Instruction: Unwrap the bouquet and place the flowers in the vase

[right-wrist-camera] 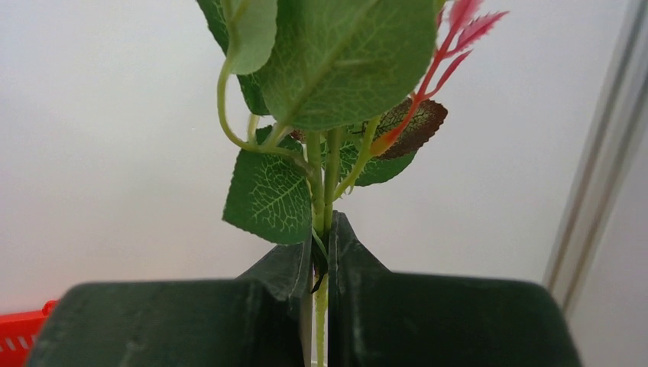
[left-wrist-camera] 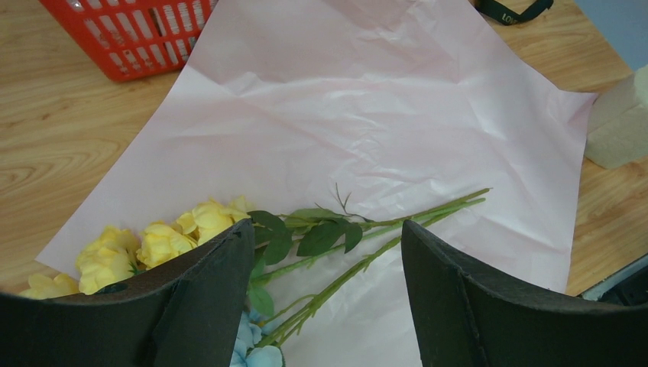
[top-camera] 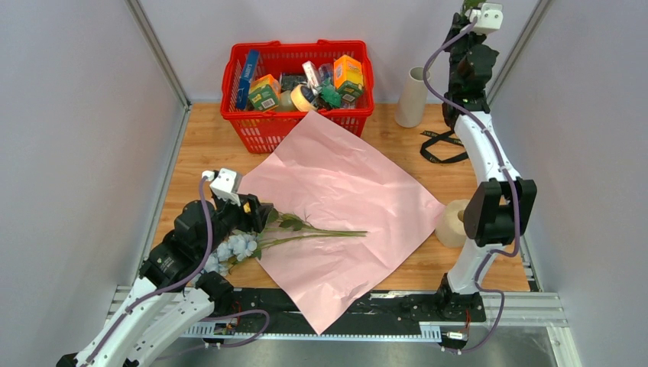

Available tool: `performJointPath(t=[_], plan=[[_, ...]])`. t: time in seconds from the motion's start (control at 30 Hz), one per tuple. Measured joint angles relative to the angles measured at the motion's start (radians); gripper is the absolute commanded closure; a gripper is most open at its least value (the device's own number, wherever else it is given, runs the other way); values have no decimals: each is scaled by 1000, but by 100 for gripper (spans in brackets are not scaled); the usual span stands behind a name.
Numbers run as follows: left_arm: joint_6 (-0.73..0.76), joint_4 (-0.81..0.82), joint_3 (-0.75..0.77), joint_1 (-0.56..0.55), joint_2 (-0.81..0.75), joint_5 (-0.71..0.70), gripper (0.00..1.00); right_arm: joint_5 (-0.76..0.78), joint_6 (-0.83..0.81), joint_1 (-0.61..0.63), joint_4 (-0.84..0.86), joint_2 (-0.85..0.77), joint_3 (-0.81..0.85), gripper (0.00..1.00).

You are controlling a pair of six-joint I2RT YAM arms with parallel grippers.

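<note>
A pale wooden table (top-camera: 206,145) shows clear grain under a smooth, low sheen. On it lies a sheet of thin pink paper (top-camera: 336,191), matt and finely creased. The red basket (top-camera: 260,131) is glossy moulded plastic lattice. The off-white vase (top-camera: 413,95) is matt; card or ceramic is hard to tell from this distance. The black ribbon (left-wrist-camera: 506,13) is flat and dull. The yellow flowers (left-wrist-camera: 160,241) have soft, matt petals, and the leaves (right-wrist-camera: 344,53) are matt and finely veined.

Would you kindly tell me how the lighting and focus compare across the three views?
Top external: evenly lit, sharp, no glare on the paper. Left wrist: paper and flowers sharp, left claw dark and slightly soft at the bottom. Right wrist: stem crisp in the right claw, basket corner blurred, wall pale and featureless.
</note>
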Motion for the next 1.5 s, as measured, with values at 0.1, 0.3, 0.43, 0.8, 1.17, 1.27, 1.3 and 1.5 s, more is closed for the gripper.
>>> performJointPath(t=[0.1,0.3,0.43,0.8,1.17,1.27,1.3,1.5], plan=[[0,1,0,0,-4,-1,22,-24,-1,2,0,68,64,100],[1,1,0,0,-5,-1,22,-36,0,4,-8,142,112,100],[1,1,0,0,-4,-1,22,-42,0,4,-9,176,112,98],[1,0,0,0,18,-1,22,-51,-9,11,-179,283,101,82],[1,-14,0,0,35,0,22,-8,-18,18,-317,280,69,46],[1,-14,0,0,35,0,22,-4,-6,18,-370,249,66,38],[1,-14,0,0,35,-1,22,-4,3,18,-385,230,59,36],[1,-16,0,0,35,-8,22,-12,78,18,-498,32,-14,31]])
